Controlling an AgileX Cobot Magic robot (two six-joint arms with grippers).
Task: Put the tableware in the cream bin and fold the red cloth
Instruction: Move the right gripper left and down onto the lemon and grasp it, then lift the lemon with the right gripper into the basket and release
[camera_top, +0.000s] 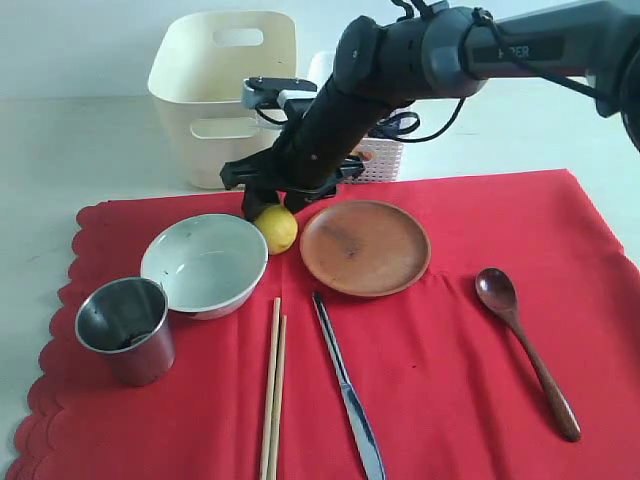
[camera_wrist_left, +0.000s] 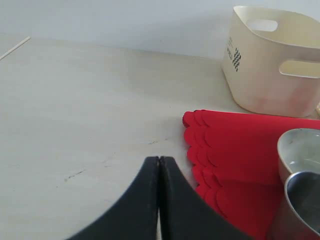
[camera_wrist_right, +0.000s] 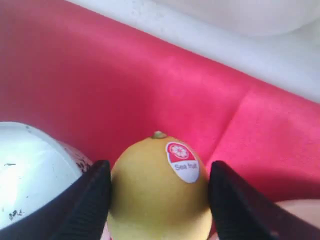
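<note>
My right gripper (camera_top: 268, 207) reaches across to the back left of the red cloth (camera_top: 450, 370) and is shut on a yellow lemon (camera_top: 277, 228); both fingers press its sides (camera_wrist_right: 159, 185). The white bowl (camera_top: 205, 262) lies just left of the lemon. In front of it stands the steel cup (camera_top: 125, 328). The brown plate (camera_top: 365, 247), chopsticks (camera_top: 272, 385), knife (camera_top: 345, 385) and wooden spoon (camera_top: 525, 345) rest on the cloth. The cream bin (camera_top: 225, 95) stands behind the cloth. My left gripper (camera_wrist_left: 159, 160) is shut and empty over bare table beside the cloth's scalloped edge (camera_wrist_left: 192, 145).
A small white perforated basket (camera_top: 380, 160) stands to the right of the cream bin, partly hidden by my right arm. Pale tabletop (camera_wrist_left: 75, 110) stretches left of the cloth.
</note>
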